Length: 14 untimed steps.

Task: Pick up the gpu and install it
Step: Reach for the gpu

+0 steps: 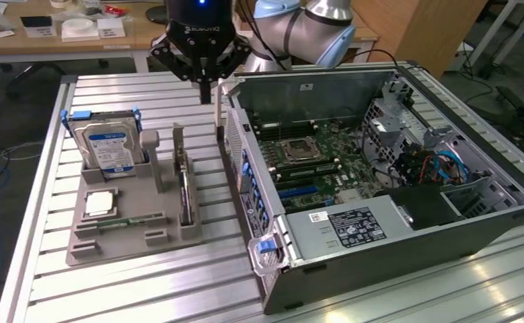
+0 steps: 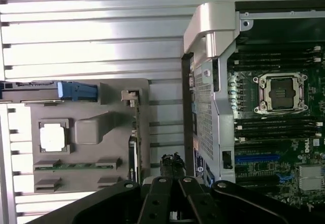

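Observation:
The gpu [image 1: 186,192] is a thin dark card standing on edge in a slot of the grey holder [image 1: 127,239], its silver bracket at the far end. The wrist view shows it edge-on as the gpu [image 2: 133,150], running along the holder's side nearest the computer case. My gripper [image 1: 206,96] hangs above the table between the card and the case. Its fingers [image 2: 167,196] are shut with nothing between them, and it touches neither the card nor the case.
The open computer case [image 1: 405,222] lies on its side at the exterior view's right, its motherboard [image 2: 274,132] exposed. The holder also carries a hard drive [image 1: 109,145], a processor [image 1: 100,202] and a memory stick [image 1: 122,221]. A desk stands behind the slatted metal table [image 1: 109,296].

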Motion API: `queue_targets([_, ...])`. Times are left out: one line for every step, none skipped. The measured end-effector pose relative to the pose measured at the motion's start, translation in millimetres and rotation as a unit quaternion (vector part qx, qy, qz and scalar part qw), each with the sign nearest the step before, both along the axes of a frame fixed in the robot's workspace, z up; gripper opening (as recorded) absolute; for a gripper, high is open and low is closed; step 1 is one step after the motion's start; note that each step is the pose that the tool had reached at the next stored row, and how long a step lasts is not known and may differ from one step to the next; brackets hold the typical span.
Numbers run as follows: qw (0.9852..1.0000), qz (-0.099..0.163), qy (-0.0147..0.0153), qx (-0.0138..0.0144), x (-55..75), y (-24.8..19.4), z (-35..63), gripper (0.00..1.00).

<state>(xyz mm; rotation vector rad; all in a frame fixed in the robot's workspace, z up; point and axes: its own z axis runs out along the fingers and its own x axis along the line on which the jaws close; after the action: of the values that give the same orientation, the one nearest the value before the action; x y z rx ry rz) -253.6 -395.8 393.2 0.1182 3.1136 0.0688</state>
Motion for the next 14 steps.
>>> queue_targets([1.0000,0.000,0.0000,0.0000,-2.5,0.1,0.0,0.11])
queue_targets([1.0000,0.000,0.0000,0.0000,-5.0,0.1,0.0,0.11])
queue_targets([1.0000,0.000,0.0000,0.0000,-7.3,0.2,0.0,0.11])
queue_targets([1.0000,0.000,0.0000,0.0000,-9.6,0.2,0.0,0.11])
queue_targets([1.0000,0.000,0.0000,0.0000,-11.8,0.3,0.0,0.11])
queue_targets([1.0000,0.000,0.0000,0.0000,-14.1,0.4,0.0,0.11])
queue_targets([1.0000,0.000,0.0000,0.0000,-16.3,0.5,0.0,0.11])
queue_targets([1.0000,0.000,0.0000,0.0000,-18.6,0.6,0.0,0.11])
queue_targets([1.0000,0.000,0.0000,0.0000,-20.9,0.6,0.0,0.11])
queue_targets([1.0000,0.000,0.0000,0.0000,-23.0,0.7,0.0,0.11])
queue_targets([1.0000,0.000,0.0000,0.0000,-25.1,0.8,0.0,0.11])
queue_targets([1.0000,0.000,0.0000,0.0000,-27.2,0.8,0.0,0.11])
queue_targets([1.0000,0.000,0.0000,0.0000,-29.1,0.8,0.0,0.11])
queue_targets([1.0000,0.000,0.0000,0.0000,-30.9,0.8,-0.1,0.11])
